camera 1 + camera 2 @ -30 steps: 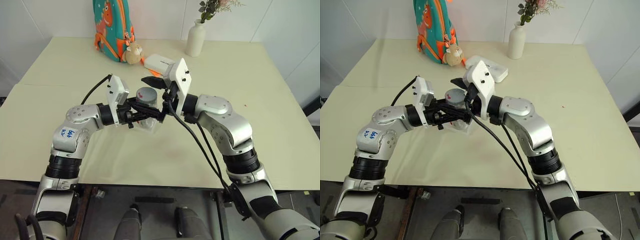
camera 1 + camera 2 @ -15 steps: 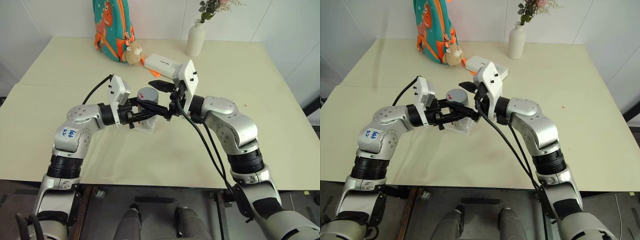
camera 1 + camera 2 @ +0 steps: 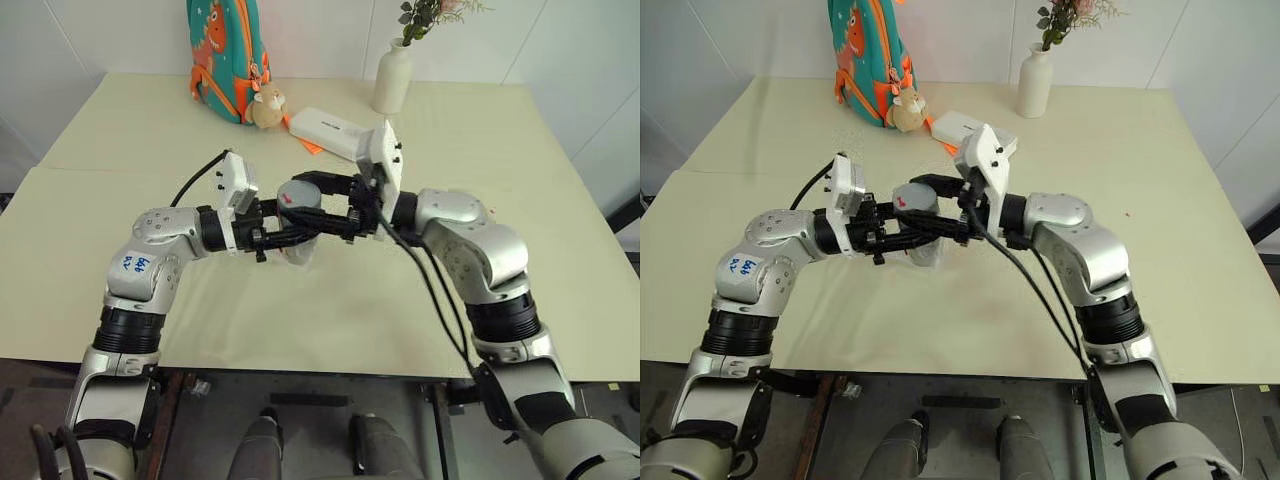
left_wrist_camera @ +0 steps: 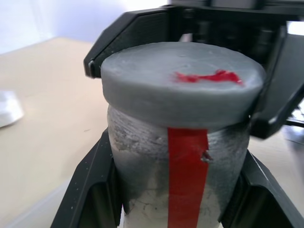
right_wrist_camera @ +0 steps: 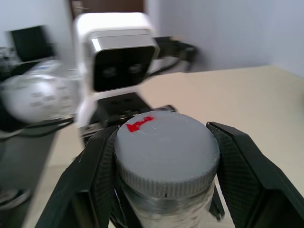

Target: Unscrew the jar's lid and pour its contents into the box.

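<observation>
Where open before, right gripper (image 3: 312,184) now on lid (image 3: 297,191)

One jar (image 3: 300,215), one lid (image 5: 166,147), two tools

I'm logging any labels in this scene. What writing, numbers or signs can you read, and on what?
Blue handwriting on a white sticker on the left upper arm: too small to read.
Red smear on the lid and red strip down the jar: plain marks, no text.
Backpack: cartoon picture, no words legible.
White case: nothing readable.
</observation>
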`<state>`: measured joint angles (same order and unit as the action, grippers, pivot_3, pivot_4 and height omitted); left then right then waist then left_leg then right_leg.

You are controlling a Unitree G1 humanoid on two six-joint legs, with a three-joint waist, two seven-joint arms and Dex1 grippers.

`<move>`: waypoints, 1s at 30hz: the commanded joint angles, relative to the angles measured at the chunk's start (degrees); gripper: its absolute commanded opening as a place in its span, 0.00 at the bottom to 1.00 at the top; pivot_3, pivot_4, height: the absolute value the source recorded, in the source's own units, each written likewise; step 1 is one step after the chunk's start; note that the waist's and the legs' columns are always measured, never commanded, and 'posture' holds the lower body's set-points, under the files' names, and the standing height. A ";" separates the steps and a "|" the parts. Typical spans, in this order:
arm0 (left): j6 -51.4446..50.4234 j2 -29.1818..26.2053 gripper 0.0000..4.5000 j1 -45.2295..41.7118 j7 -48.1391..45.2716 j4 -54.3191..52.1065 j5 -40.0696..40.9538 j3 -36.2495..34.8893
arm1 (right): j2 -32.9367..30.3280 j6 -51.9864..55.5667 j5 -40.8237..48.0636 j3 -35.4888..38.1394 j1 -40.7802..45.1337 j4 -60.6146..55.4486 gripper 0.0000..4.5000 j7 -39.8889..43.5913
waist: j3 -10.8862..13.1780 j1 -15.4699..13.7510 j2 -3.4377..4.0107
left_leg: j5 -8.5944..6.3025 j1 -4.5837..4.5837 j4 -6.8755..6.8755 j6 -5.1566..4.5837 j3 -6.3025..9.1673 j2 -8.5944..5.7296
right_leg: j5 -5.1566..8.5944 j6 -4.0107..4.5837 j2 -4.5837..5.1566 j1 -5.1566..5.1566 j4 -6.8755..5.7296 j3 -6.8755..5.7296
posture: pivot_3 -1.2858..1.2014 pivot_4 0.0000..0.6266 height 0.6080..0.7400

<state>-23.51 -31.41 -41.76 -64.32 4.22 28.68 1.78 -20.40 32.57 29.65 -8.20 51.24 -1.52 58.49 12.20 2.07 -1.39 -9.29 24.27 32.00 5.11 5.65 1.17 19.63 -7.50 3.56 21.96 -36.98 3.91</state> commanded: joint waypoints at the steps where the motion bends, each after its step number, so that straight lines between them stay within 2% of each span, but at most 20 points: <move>1: 3.42 -1.75 0.45 -2.72 -5.05 3.67 0.95 -2.54 | -2.07 -1.32 3.31 0.50 2.29 1.07 0.57 9.77 | 0.00 0.09 0.00 | 0.00 0.00 0.00 0.00 0.00 0.00 | 0.00 0.00 -0.01 0.00 -0.01 0.00 | 0.52 0.24 1.00; 5: 4.29 -1.11 0.45 -5.38 -9.95 7.67 2.19 -2.73 | -3.11 -2.98 2.63 -0.92 5.77 4.66 0.57 17.19 | 0.01 0.17 0.01 | 0.00 0.00 0.03 0.00 0.00 0.00 | 0.00 0.00 -0.01 0.00 -0.03 0.00 | 0.52 0.24 1.00; 15: 4.67 -0.03 0.45 -5.06 -10.48 8.10 2.61 -3.49 | -1.34 -4.72 1.94 -0.29 6.82 7.23 0.57 17.23 | 0.02 0.39 0.02 | 0.00 0.04 0.03 -0.01 0.02 0.01 | 0.04 -0.06 0.00 0.03 -0.04 0.00 | 0.52 0.24 1.00; 21: 4.40 0.09 0.45 -4.84 -10.27 8.02 2.58 -4.01 | -0.78 -4.55 3.04 0.95 6.76 6.38 1.00 16.51 | 0.02 0.58 0.03 | 0.00 0.04 0.06 0.00 0.02 0.01 | 0.04 -0.06 0.00 0.05 -0.12 0.00 | 0.52 0.24 1.00; 30: 3.74 -1.89 0.45 -4.08 -11.66 8.76 1.67 -4.30 | -0.27 -6.92 1.58 3.66 9.14 8.30 1.00 12.52 | 0.02 1.13 0.03 | 0.00 0.04 0.07 0.00 0.02 0.01 | 0.04 -0.06 0.00 0.08 -0.19 0.01 | 0.52 0.24 1.00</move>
<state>-19.95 -32.74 -46.29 -75.78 13.83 30.03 -1.41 -21.17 27.07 30.83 -6.05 58.64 8.09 71.86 12.22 3.20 -1.36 -9.30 24.31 32.07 5.11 5.67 1.18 19.68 -7.55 3.56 22.05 -37.19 3.91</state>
